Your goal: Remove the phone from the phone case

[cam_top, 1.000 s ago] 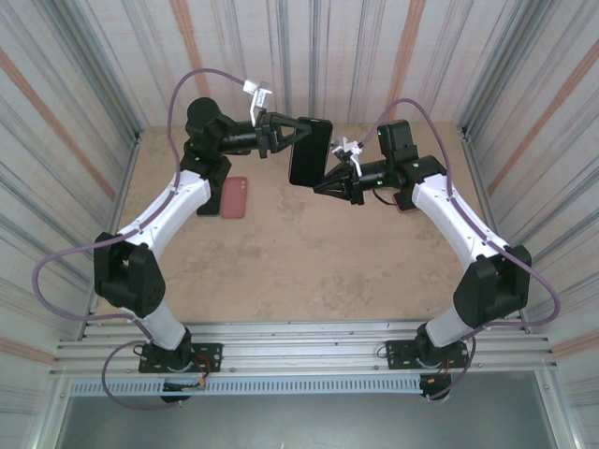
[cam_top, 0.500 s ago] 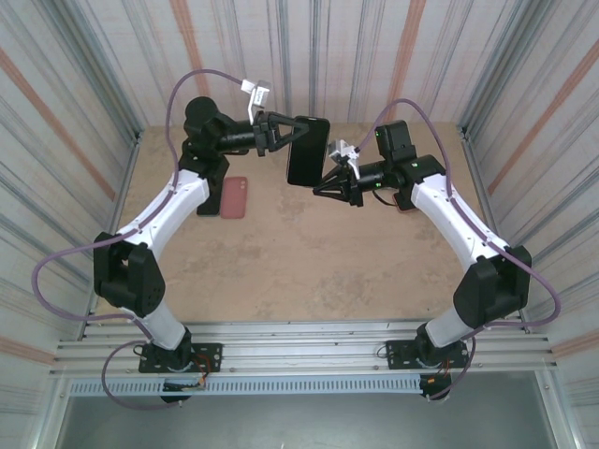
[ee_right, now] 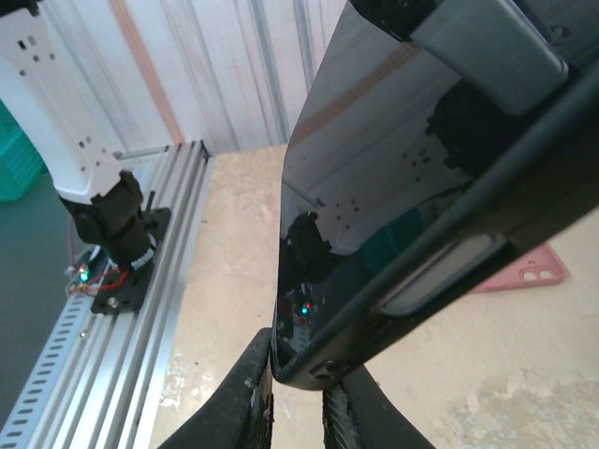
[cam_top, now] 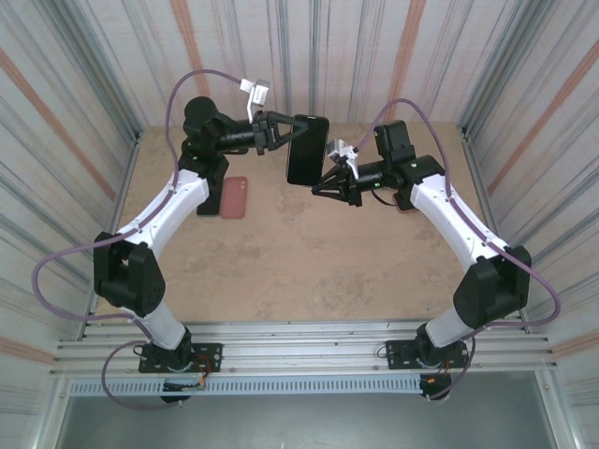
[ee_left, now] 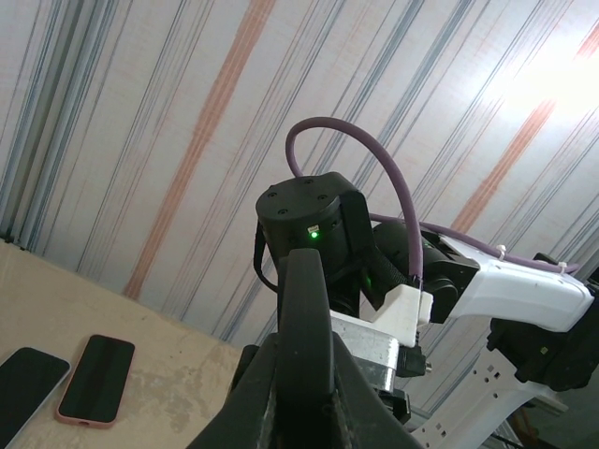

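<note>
Black glossy flat rectangular phone (cam_top: 307,150)

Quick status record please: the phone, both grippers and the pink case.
phone: black, held in the air above the table
left gripper: shut on the phone's edge
right gripper: straddles the phone's lower corner; grip unclear
pink case: flat on the table, on the left arm's side, no gripper on it
</note>
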